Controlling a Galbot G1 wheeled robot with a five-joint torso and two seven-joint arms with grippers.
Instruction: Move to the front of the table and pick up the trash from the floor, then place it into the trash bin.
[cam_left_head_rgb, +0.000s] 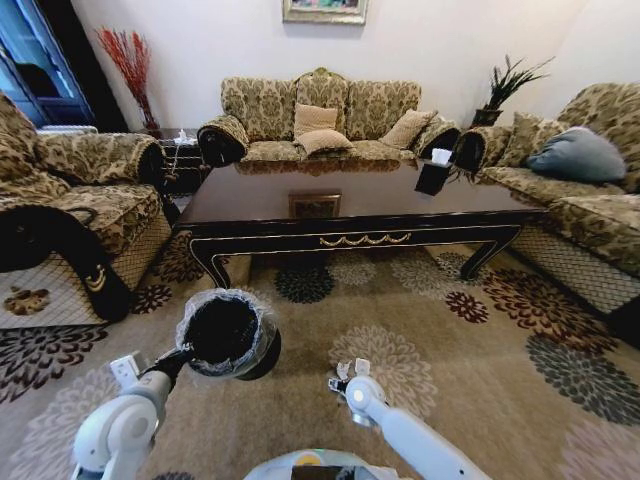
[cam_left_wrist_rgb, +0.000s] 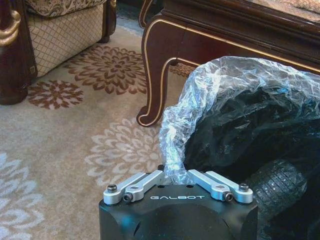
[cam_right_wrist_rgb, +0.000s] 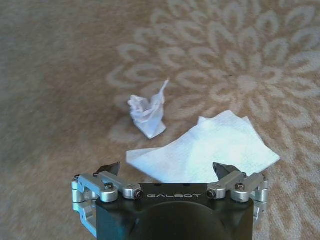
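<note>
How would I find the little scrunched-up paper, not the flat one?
Look at the flowery carpet right under the right gripper. Just past the flat white sheet lies the crumpled scrap. It is smaller, balled up and twisted to a point.

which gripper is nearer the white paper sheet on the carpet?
Right. The right gripper hangs open directly over the white paper sheet, next to the crumpled scrap. The left gripper is off to the side, shut on the trash bin liner.
</note>
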